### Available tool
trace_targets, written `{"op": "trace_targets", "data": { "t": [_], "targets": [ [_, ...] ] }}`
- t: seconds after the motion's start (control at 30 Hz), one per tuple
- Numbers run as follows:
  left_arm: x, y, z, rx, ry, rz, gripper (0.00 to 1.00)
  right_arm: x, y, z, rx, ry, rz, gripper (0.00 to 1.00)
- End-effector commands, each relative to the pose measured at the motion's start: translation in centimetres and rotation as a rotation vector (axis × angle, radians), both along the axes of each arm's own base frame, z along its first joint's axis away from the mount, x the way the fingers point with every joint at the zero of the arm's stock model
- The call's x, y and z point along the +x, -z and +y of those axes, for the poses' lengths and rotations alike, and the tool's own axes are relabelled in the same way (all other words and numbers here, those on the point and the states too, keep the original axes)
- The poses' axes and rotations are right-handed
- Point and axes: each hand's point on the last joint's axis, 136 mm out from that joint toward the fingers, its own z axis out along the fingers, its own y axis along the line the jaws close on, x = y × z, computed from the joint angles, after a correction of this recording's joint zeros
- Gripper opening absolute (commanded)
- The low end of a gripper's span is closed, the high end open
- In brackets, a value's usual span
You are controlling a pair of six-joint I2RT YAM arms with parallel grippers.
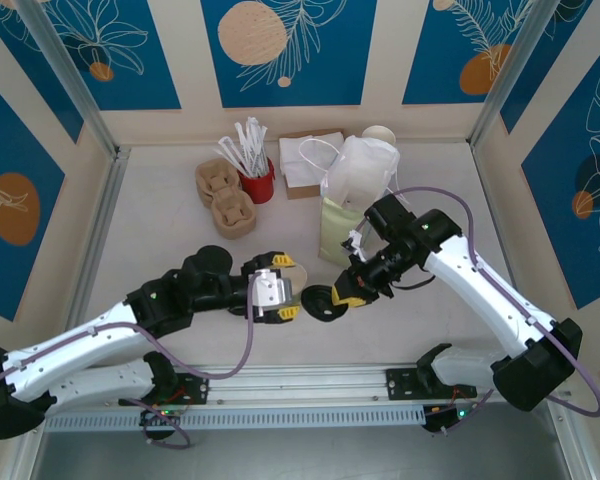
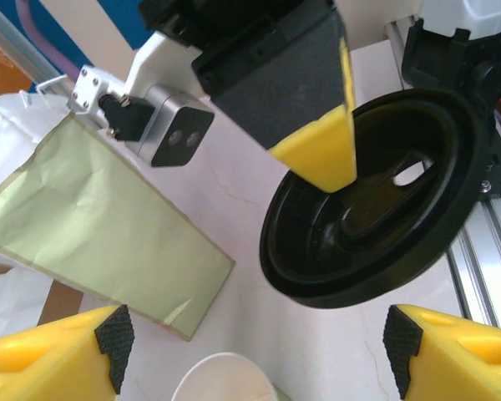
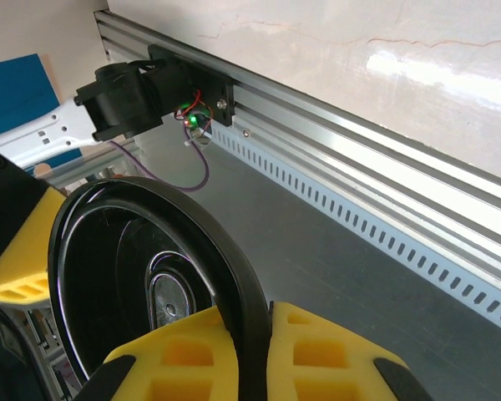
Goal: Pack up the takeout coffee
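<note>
The pale tabletop shows whole from the top view. Along its back stand white bags, cardboard carriers and a red pot of white sticks. A green bag sits in front of the white bags.

The two arms meet near the front middle of the tabletop. The right end effector is clenched on a black lid, held on edge just right of the left end effector.

The right wrist view shows the grasp itself: the lid's rim is pinched between yellow fingers. Behind it run the slotted aluminium rail and a black arm mount with a small green light.

The left wrist view looks into the lid's hollow underside, with one yellow finger of the right end effector laid across it and the green bag to the left. At its bottom edge is the cream rim of the cup, seen between the left end effector's fingers. These are spread wide, with a gap on each side, so the cup is released. The cup is well below the lid.
</note>
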Motion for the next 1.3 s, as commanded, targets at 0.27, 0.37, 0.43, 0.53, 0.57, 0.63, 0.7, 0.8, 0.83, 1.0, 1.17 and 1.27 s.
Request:
{"op": "trace_targets", "data": {
  "t": [0.27,0.37,0.43,0.53,0.57,0.63,0.7,0.8,0.83,1.0,1.17,1.27],
  "targets": [
    [-3.0,-0.9,-1.8,-0.051,0.167,0.064,0.67,-0.1,0.4,0.1,0.015,-0.034,0.05,0.0],
    [-3.1,0.1,-2.3,-0.014,0.171,0.081,0.67,0.1,0.4,0.1,0.014,-0.037,0.048,0.0],
    [-3.0,0.6,-2.7,-0.009,0.165,0.067,0.7,0.1,0.4,0.2,0.017,-0.041,0.052,0.0],
    [-2.7,0.5,-3.1,-0.035,0.157,0.033,0.71,-0.1,-0.2,0.5,0.052,-0.054,0.059,0.0],
    [-2.8,0.4,-3.2,-0.039,0.164,0.029,0.7,-0.2,-0.4,0.5,0.056,-0.051,0.059,0.0],
    [-2.9,0.1,-3.3,-0.049,0.167,0.032,0.67,-0.2,-0.4,0.4,0.049,-0.048,0.052,0.0],
    [-3.0,0.0,-3.5,-0.054,0.172,0.039,0.63,-0.3,-0.3,0.3,0.047,-0.047,0.056,0.0],
    [-2.7,0.4,-3.6,-0.038,0.159,0.044,0.61,-0.3,-0.1,0.3,0.044,-0.044,0.059,0.0],
    [-2.8,0.4,-3.7,-0.035,0.16,0.042,0.6,-0.2,-0.1,0.3,0.038,-0.038,0.054,0.0],
    [-2.5,0.4,-3.7,-0.021,0.146,0.015,0.57,-0.1,-0.6,0.5,0.062,-0.021,0.045,0.0],
    [-2.2,0.6,-3.8,-0.012,0.136,-0.002,0.52,-0.1,-0.5,0.3,0.047,-0.016,0.051,0.0],
    [-2.1,0.4,-4.0,-0.021,0.126,-0.013,0.48,-0.2,-0.7,0.3,0.051,-0.006,0.055,0.0]
  ]
}}
